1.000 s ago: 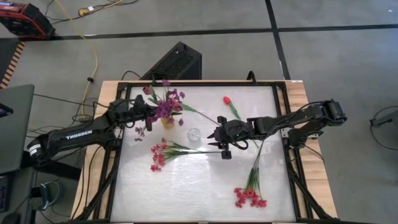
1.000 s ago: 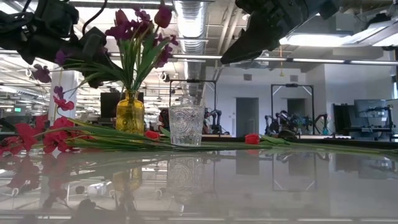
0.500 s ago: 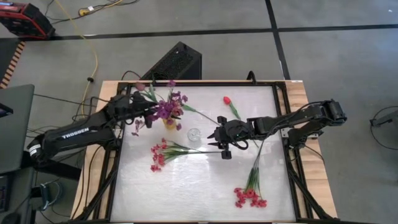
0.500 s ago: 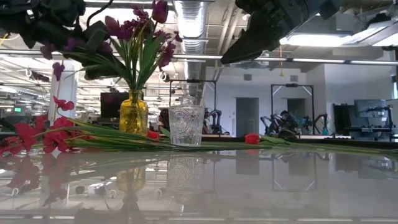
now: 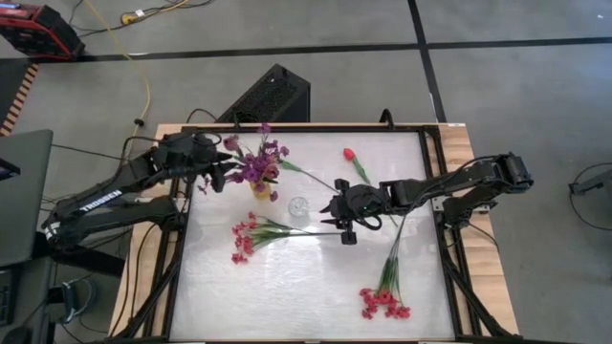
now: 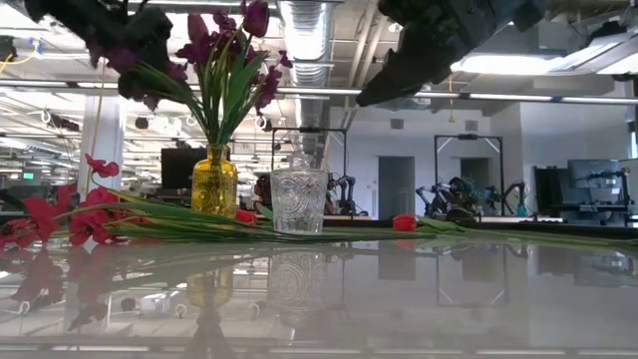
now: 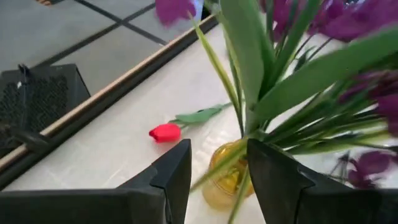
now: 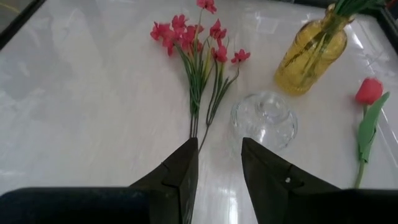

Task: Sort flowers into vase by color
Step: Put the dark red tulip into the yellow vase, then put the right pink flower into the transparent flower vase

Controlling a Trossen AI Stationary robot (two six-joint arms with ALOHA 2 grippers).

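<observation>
Now the purple flowers (image 5: 256, 164) stand in the yellow vase (image 5: 258, 188) near the far left part of the table (image 5: 306, 296), with the clear glass vase (image 5: 298, 206) just beside it. Red-pink flowers (image 5: 245, 239) lie flat near the left edge, another red-pink bunch (image 5: 382, 302) lies near the front right, and a red tulip (image 5: 350, 154) lies near the far edge. The left gripper (image 5: 216, 172) is just beside the purple flowers with its fingers spread and nothing between them, and the right gripper (image 5: 328, 212) hangs near the middle, fingers apart, holding nothing.
</observation>
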